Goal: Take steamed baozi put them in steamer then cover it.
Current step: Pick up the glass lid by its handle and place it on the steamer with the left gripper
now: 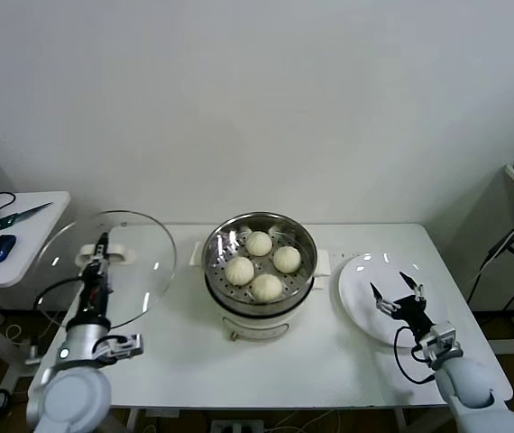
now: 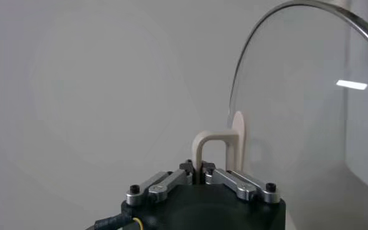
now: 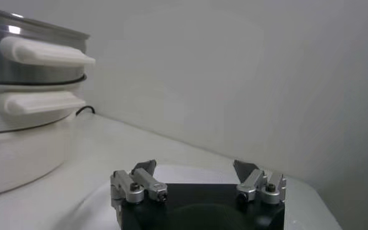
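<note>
Holding the glass cover (image 1: 104, 266) by its cream handle (image 2: 216, 150), the left claw (image 1: 102, 245) pinches it left of the steamer (image 1: 259, 271). All four baozi (image 1: 240, 270) sit inside; only covering remains. The right claw (image 1: 399, 294) hangs spread over the bare plate (image 1: 361, 280).

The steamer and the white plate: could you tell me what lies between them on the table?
Nothing: in the head view only bare white table separates the steamer from the plate, over which the open right gripper hovers.
</note>
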